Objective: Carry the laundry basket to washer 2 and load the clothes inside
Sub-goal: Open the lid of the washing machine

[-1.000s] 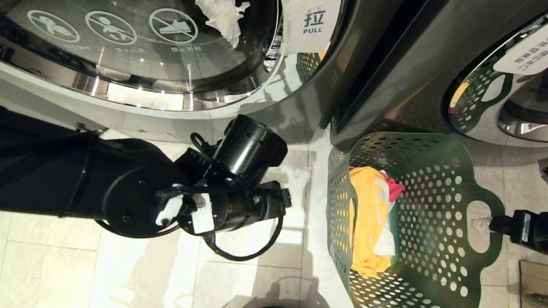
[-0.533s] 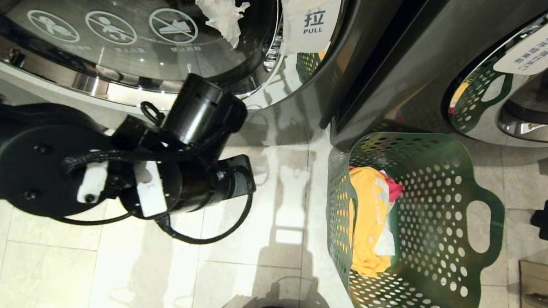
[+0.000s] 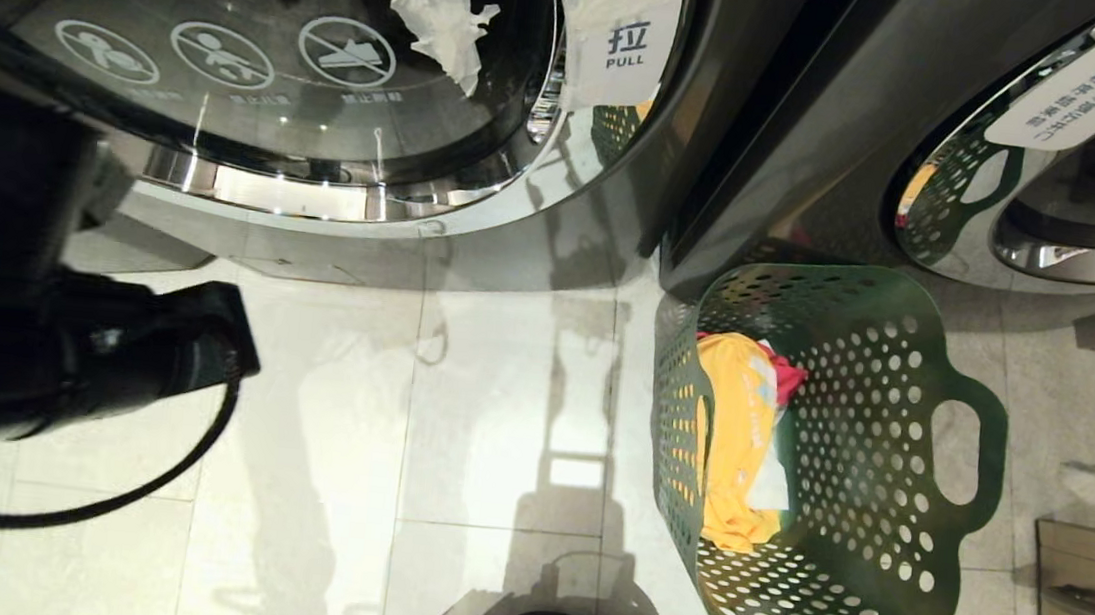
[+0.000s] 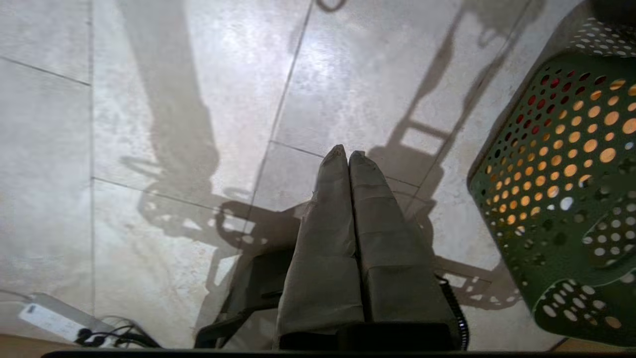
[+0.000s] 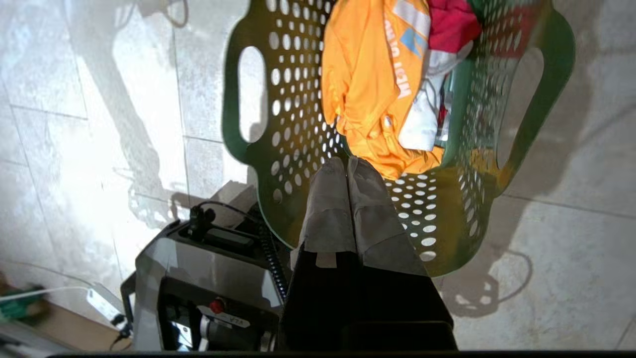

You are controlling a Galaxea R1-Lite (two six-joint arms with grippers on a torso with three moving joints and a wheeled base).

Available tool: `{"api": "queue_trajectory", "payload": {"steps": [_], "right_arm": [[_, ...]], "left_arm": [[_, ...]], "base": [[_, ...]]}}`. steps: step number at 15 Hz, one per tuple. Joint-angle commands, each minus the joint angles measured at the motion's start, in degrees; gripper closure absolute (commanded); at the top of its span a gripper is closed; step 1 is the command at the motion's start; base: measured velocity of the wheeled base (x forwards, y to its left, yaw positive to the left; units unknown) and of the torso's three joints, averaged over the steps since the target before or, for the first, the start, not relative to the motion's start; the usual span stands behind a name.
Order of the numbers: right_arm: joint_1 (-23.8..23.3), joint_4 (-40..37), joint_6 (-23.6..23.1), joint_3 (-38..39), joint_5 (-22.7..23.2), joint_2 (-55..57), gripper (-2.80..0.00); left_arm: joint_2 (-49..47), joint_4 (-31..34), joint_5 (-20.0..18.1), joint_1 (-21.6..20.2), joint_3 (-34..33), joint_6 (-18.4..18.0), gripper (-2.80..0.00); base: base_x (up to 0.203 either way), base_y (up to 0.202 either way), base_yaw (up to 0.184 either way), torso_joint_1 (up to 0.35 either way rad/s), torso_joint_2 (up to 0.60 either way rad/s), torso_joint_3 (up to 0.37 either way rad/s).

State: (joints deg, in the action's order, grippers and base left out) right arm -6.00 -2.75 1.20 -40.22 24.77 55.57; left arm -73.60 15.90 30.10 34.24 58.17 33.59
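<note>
The laundry basket [image 3: 835, 456] sits on the floor with the clothes [image 3: 736, 436] inside; left gripper [image 4: 348, 154] beside it and right gripper [image 5: 347, 161] on its other side, both clenched empty; both arms are drawing back

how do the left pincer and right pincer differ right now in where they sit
The left pincer hangs over bare floor tiles, with the laundry basket off to one side. The right pincer hangs beside the laundry basket too, on the opposite side. The left arm shows in the head view; the right barely does. Both pincers are shut and hold nothing.
</note>
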Motion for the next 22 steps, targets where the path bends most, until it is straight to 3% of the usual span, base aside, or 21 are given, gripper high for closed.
{"api": "queue_trajectory", "payload": {"steps": [1, 4, 6, 7, 10, 11, 13, 14, 15, 17, 20, 22], "right_arm": [[0.62, -1.76, -1.14, 0.07, 0.04, -7.22, 0.00], [0.71, -3.26, -5.18, 2.83, -4.79, -14.20, 0.00], [0.72, -3.41, -5.98, 5.37, -10.10, -19.20, 0.00], [0.72, -3.44, -6.01, 8.10, -12.21, -22.43, 0.00], [0.72, -3.56, -6.44, 19.43, -14.20, -29.56, 0.00], [0.72, -3.57, -6.49, 23.33, -14.33, -30.89, 0.00], [0.72, -3.63, -6.80, 29.52, -14.85, -33.49, 0.00], [0.74, -3.50, -6.82, 33.51, -15.14, -35.30, 0.00], [0.70, -3.46, -7.55, 35.65, -16.53, -38.07, 0.00], [0.64, -4.45, -14.04, 36.35, -21.12, -39.23, 0.00], [0.63, -4.79, -14.17, 36.63, -21.09, -39.31, 0.00], [0.63, -3.43, -13.53, 37.10, -21.29, -39.31, 0.00]], "left_arm": [[10.12, 1.06, 0.21, -3.39, -3.65, -2.20, 0.00], [19.82, 1.57, 1.27, -18.28, -11.74, -10.00, 0.00], [27.03, 0.37, 1.16, -28.10, -17.02, -11.63, 0.00], [31.64, -0.18, 0.11, -30.61, -20.51, -11.90, 0.00], [46.58, -0.97, -3.52, -32.47, -30.99, -15.80, 0.00], [51.50, -0.95, -5.75, -32.04, -33.68, -19.54, 0.00], [57.24, -1.38, -11.30, -31.51, -41.23, -31.30, 0.00], [59.01, -1.52, -13.31, -32.02, -45.08, -33.94, 0.00], [62.62, -1.71, -15.55, -32.81, -47.64, -34.59, 0.00], [70.42, -1.56, -20.03, -33.66, -48.90, -36.07, 0.00], [73.51, -1.74, -26.22, -34.32, -50.96, -39.18, 0.00], [73.51, -1.72, -26.29, -34.33, -50.97, -39.06, 0.00]], "base": [[0.000, 0.000, 0.000, 0.000, 0.00, 0.000], [0.000, 0.000, 0.000, 0.000, 0.00, 0.000], [0.000, 0.000, 0.000, 0.000, 0.00, 0.000], [0.000, 0.000, 0.000, 0.000, 0.00, 0.000], [0.000, 0.000, 0.000, 0.000, 0.00, 0.000], [0.000, 0.000, 0.000, 0.000, 0.00, 0.000], [0.000, 0.000, 0.000, 0.000, 0.00, 0.000], [0.000, 0.000, 0.000, 0.000, 0.00, 0.000], [0.000, 0.000, 0.000, 0.000, 0.00, 0.000], [0.000, 0.000, 0.000, 0.000, 0.00, 0.000], [0.000, 0.000, 0.000, 0.000, 0.00, 0.000], [0.000, 0.000, 0.000, 0.000, 0.00, 0.000]]}}
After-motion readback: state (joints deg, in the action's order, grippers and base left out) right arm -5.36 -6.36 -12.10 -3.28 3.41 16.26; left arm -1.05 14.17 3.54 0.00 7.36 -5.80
